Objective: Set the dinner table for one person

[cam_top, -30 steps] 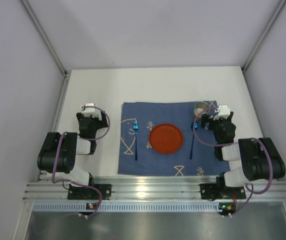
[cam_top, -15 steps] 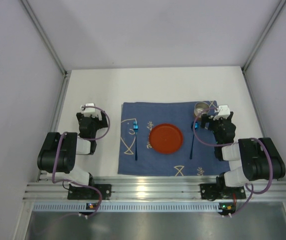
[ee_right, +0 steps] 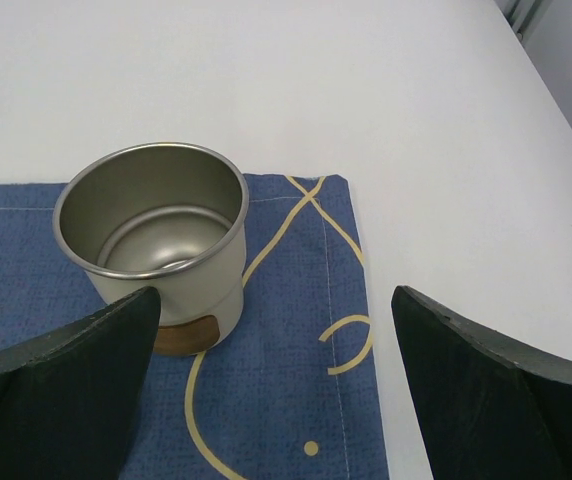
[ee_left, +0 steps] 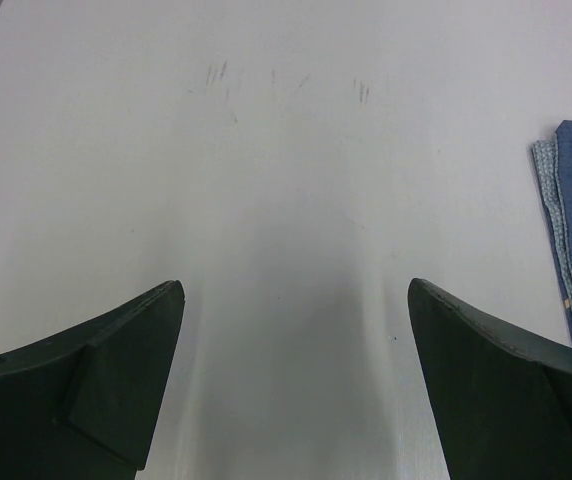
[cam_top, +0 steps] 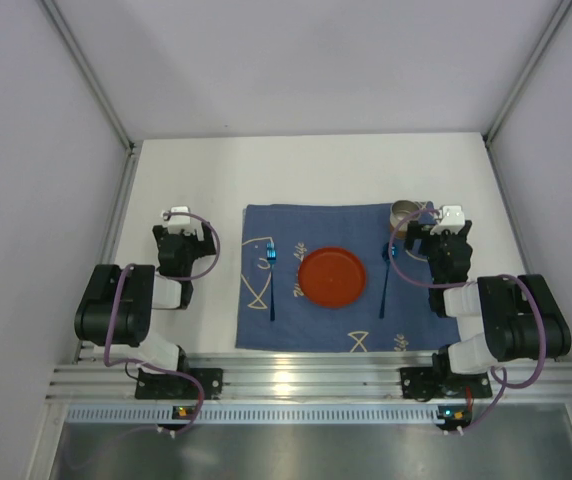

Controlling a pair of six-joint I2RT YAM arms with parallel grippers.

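The white dinner table (cam_top: 306, 165) carries a dark blue placemat (cam_top: 316, 315). On the mat lie a red plate (cam_top: 331, 277), a blue-handled fork (cam_top: 272, 280) to its left and a blue-handled utensil (cam_top: 385, 285) to its right. A metal cup (cam_top: 404, 214) stands upright at the mat's far right corner; in the right wrist view the cup (ee_right: 156, 245) stands free, ahead and left of the jaws. My right gripper (ee_right: 271, 330) is open and empty over the mat's right edge. My left gripper (ee_left: 296, 330) is open and empty over bare table, left of the mat.
Pale walls and metal frame posts (cam_top: 91, 75) close in the table on three sides. An aluminium rail (cam_top: 306, 380) runs along the near edge by both arm bases. The mat's left edge (ee_left: 571, 220) shows at the right of the left wrist view.
My right gripper has barely moved, with the cup standing free on the mat's corner. The left arm has not moved.
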